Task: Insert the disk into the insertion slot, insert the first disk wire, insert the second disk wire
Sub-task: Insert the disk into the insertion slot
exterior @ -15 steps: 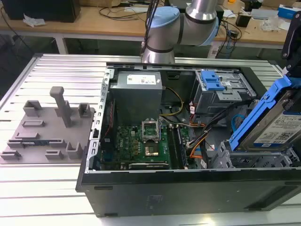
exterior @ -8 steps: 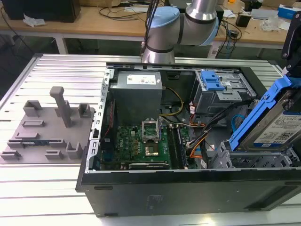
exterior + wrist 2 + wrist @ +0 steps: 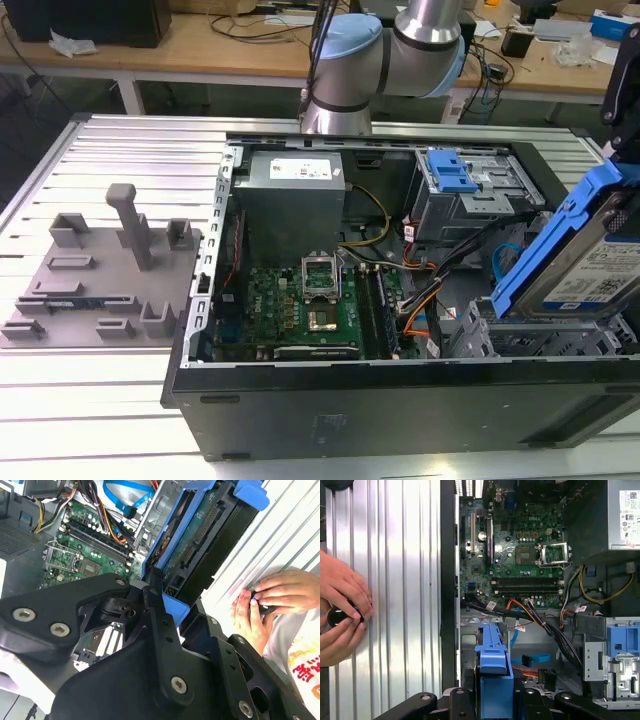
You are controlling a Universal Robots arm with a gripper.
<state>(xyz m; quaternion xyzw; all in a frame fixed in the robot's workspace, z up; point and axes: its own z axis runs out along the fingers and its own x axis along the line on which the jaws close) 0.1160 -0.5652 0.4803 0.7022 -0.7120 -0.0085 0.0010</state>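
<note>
An open case [image 3: 380, 410] lies on the ribbed metal surface [image 3: 90, 400]. Inside it, a green motherboard [image 3: 300, 305] sits just beside a grey power supply [image 3: 290, 195]. Orange and black cables [image 3: 422, 303] run near a tall cage [image 3: 485, 200] with a blue latch [image 3: 450, 170]. A grey fixture [image 3: 100, 275] rests on the surface, at the exterior view's left of the case.

Disk [image 3: 588, 262] cut by exterior view's rt edge; hides pt of insertion slot [image 3: 520, 335].
</note>
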